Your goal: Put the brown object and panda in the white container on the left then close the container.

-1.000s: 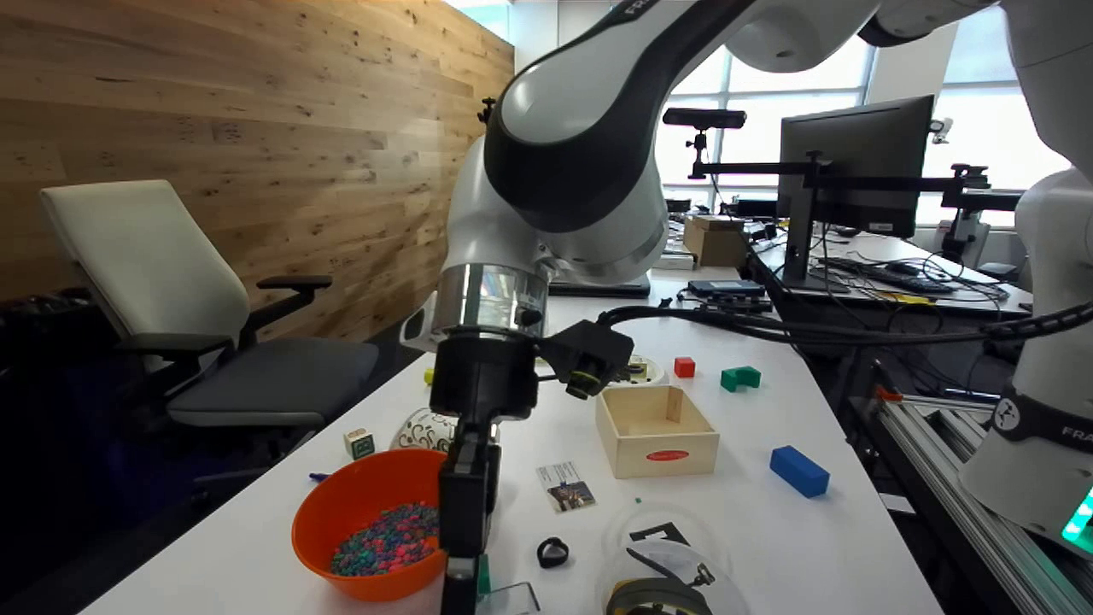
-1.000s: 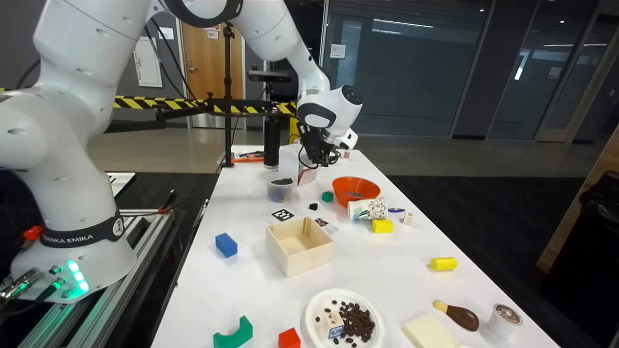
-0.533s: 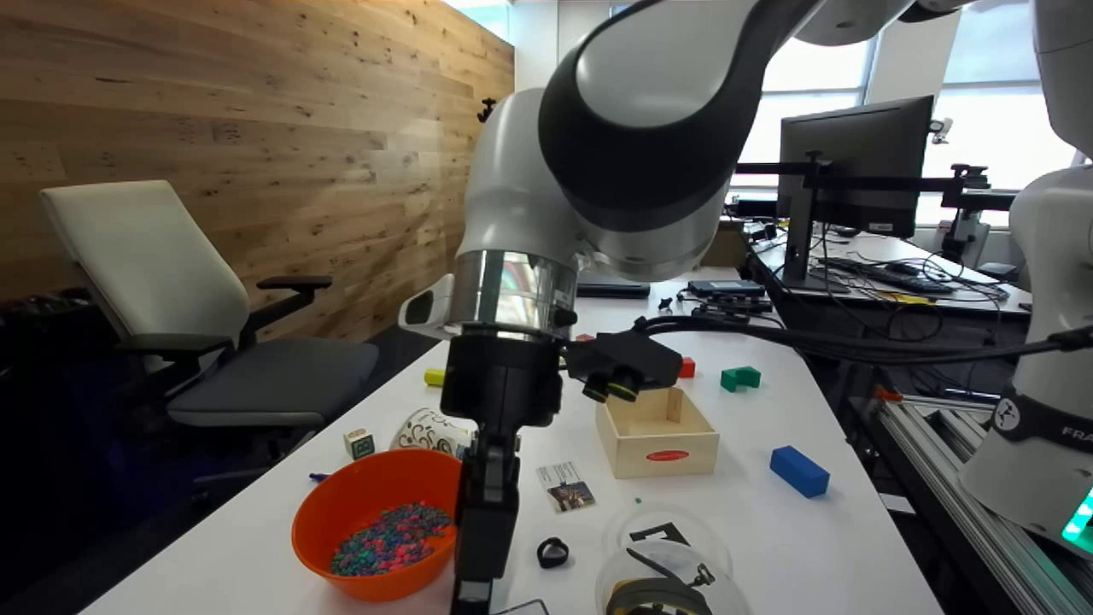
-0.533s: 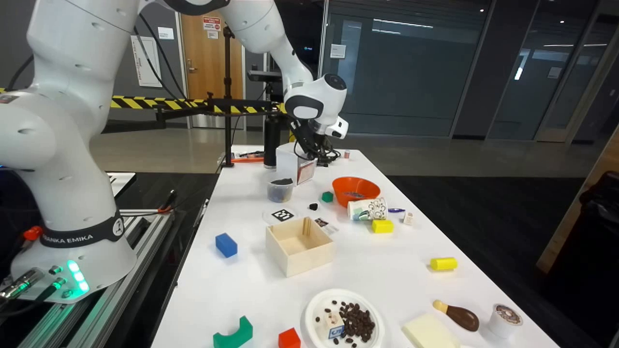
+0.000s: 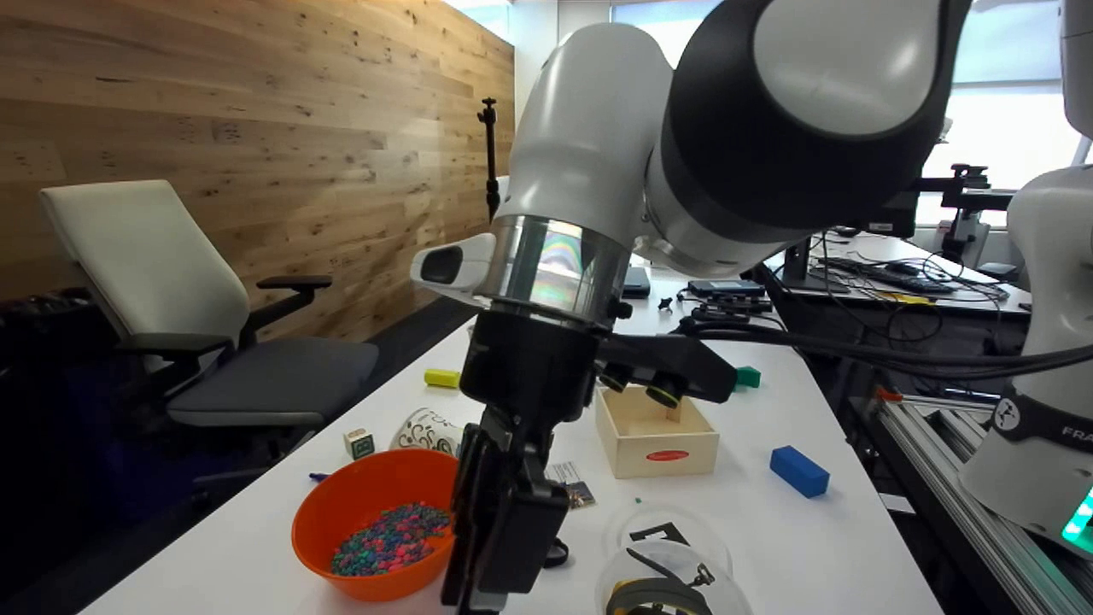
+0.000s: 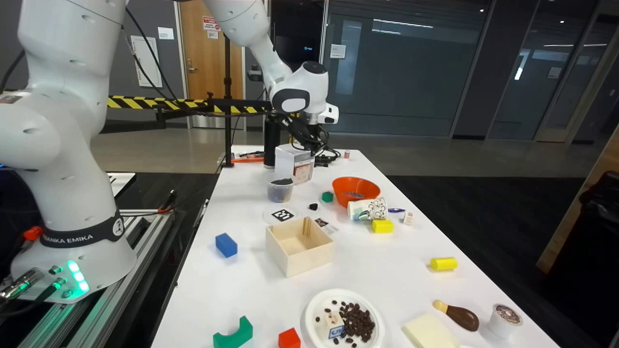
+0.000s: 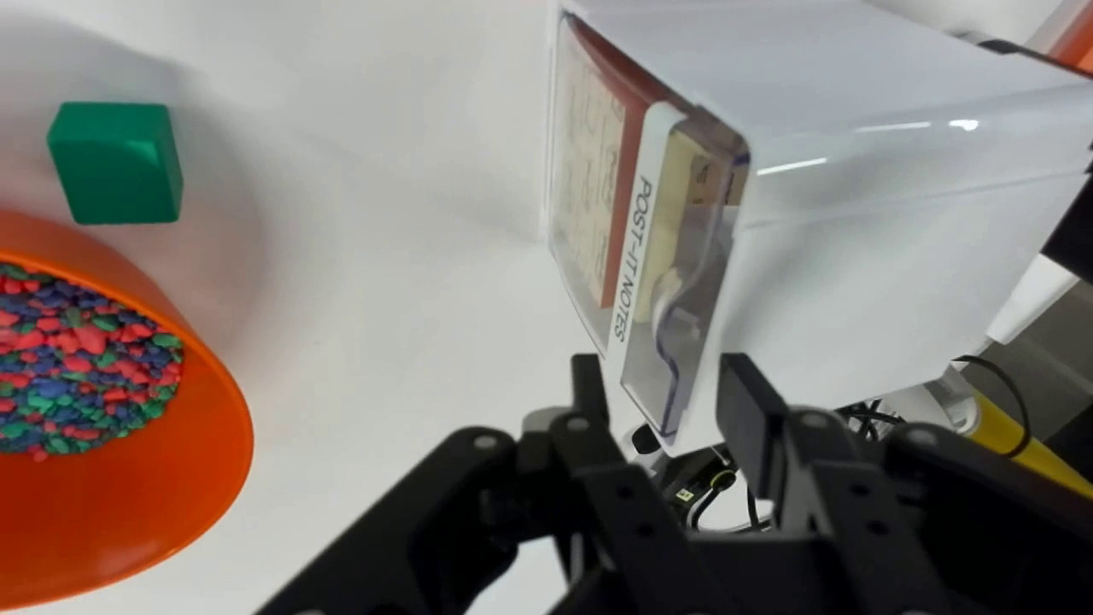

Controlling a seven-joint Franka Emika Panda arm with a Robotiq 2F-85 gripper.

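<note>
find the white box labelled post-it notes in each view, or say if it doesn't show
In an exterior view: not visible; the orange bowl sits lower left.
In an exterior view: white box just left of centre, orange bowl to its right.
Wrist view: white box at upper right, orange bowl cut off at lower left.
Shared landmark: the orange bowl.
</note>
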